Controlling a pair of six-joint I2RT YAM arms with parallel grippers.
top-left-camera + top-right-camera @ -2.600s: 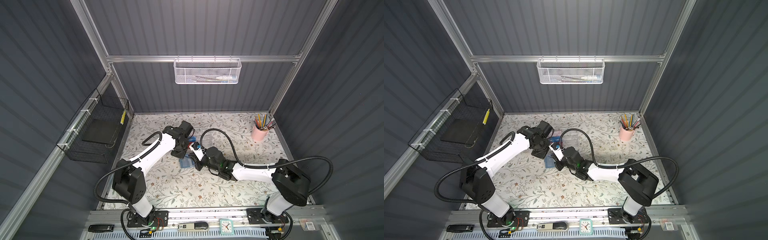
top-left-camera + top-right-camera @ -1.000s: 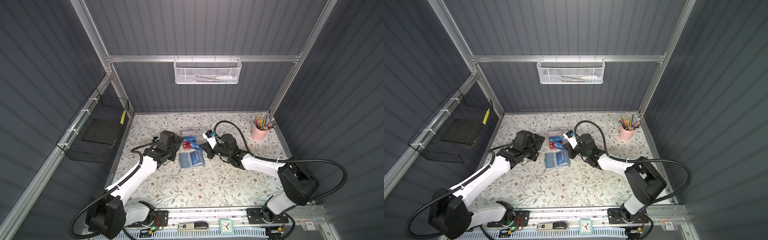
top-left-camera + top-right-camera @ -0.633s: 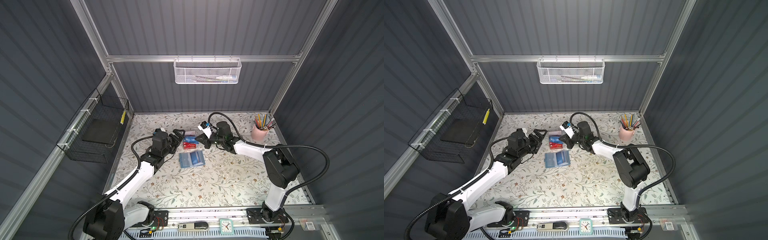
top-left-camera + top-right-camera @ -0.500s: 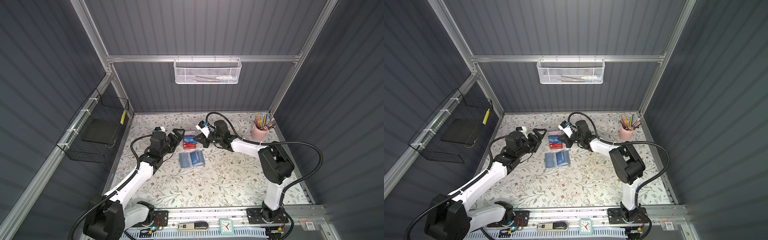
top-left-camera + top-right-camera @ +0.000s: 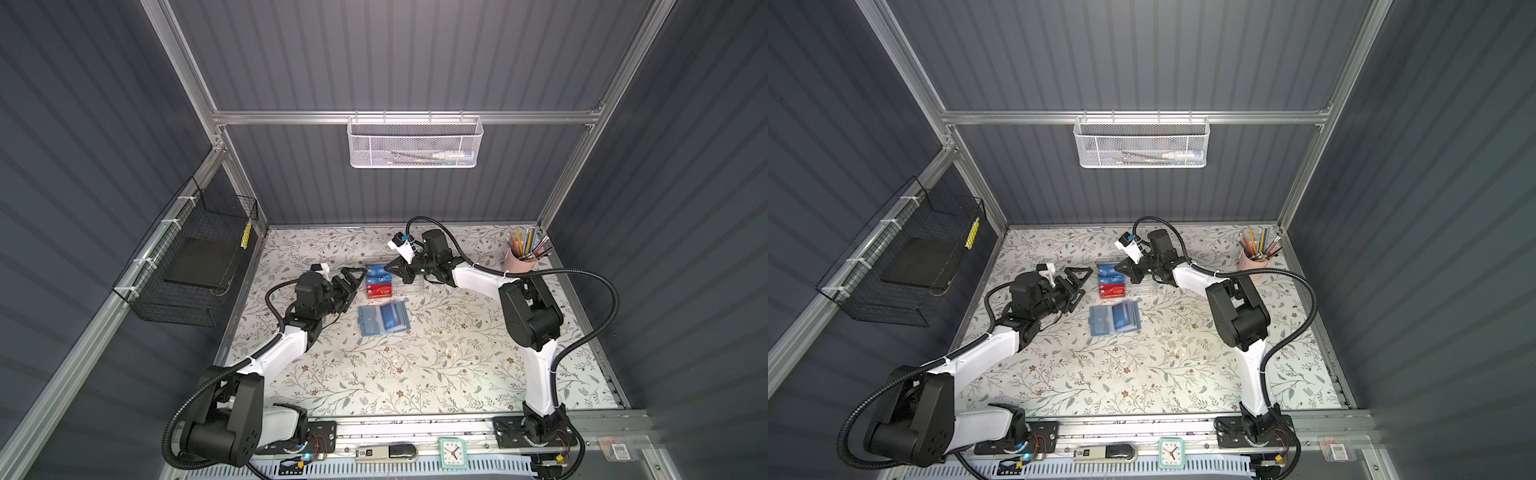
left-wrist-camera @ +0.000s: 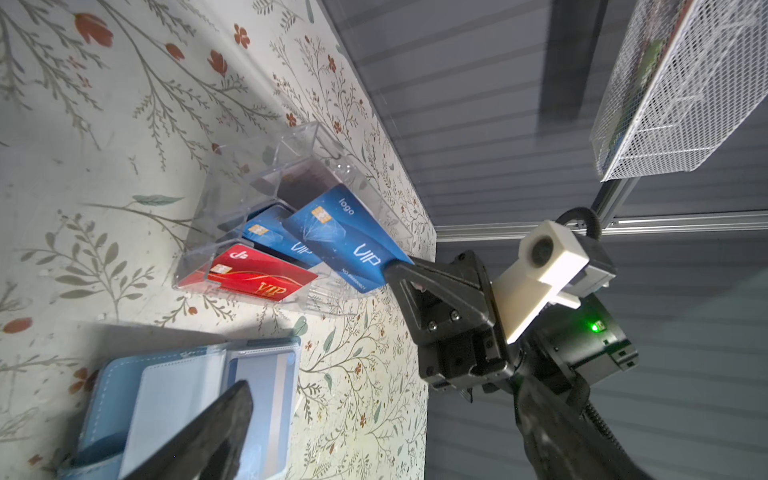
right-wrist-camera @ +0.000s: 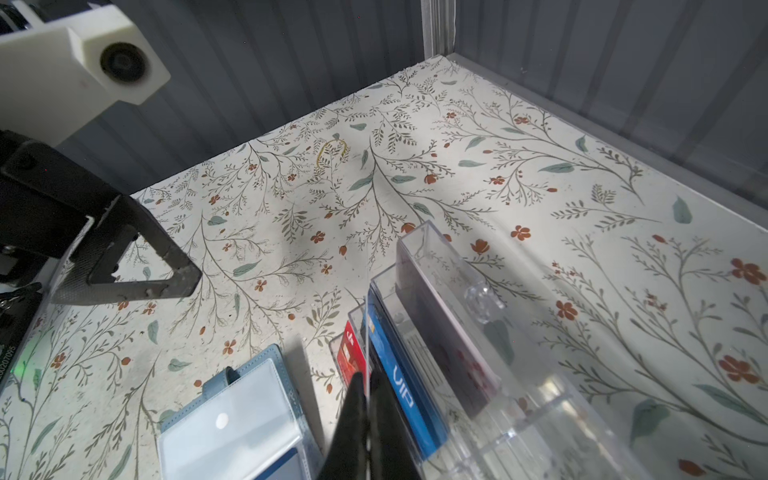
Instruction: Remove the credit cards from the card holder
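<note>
Midway through, pinches one blue credit card (image 6: 345, 245) in the right gripper (image 6: 395, 270) at the clear acrylic box (image 6: 309, 137), left gripper (image 5: 353, 282) spread wide, empty, near the open card holder (image 5: 372, 322), with another card (image 5: 392, 313) sleeved inside.

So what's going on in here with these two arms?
The right hand is pinching a blue card, tilted partly into a clear box that already holds another blue card and a red one. The left hand hangs open beside the box, holding nothing. The card holder lies open on the table, one more blue card showing in its sleeve.
</note>
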